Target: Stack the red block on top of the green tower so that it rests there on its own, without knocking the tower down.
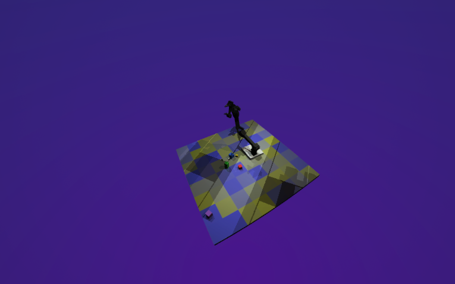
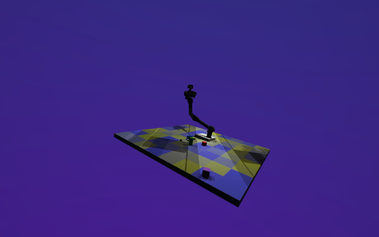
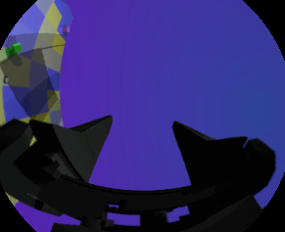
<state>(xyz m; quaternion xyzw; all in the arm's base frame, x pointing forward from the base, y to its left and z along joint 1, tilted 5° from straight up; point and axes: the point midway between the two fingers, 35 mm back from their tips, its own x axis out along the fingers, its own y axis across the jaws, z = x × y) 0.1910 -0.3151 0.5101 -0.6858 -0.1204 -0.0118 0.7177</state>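
Observation:
The red block (image 1: 239, 166) (image 2: 204, 143) sits on the checkered board, between the green tower and the arm's base. The green tower (image 1: 226, 164) (image 2: 190, 141) (image 3: 14, 49) stands upright, apart from the red block, with nothing on top. My gripper (image 1: 226, 110) (image 3: 143, 120) is high above the board, far from both. Its fingers are wide apart with nothing between them. The red block does not show in the wrist view.
A blue object (image 1: 231, 154) and a small yellow one (image 1: 237, 155) are close behind the tower. A purple block (image 1: 208, 213) (image 2: 205, 172) (image 3: 66, 30) lies near the board's front corner. A tiny dark object (image 1: 222, 160) (image 2: 181, 140) is beside the tower.

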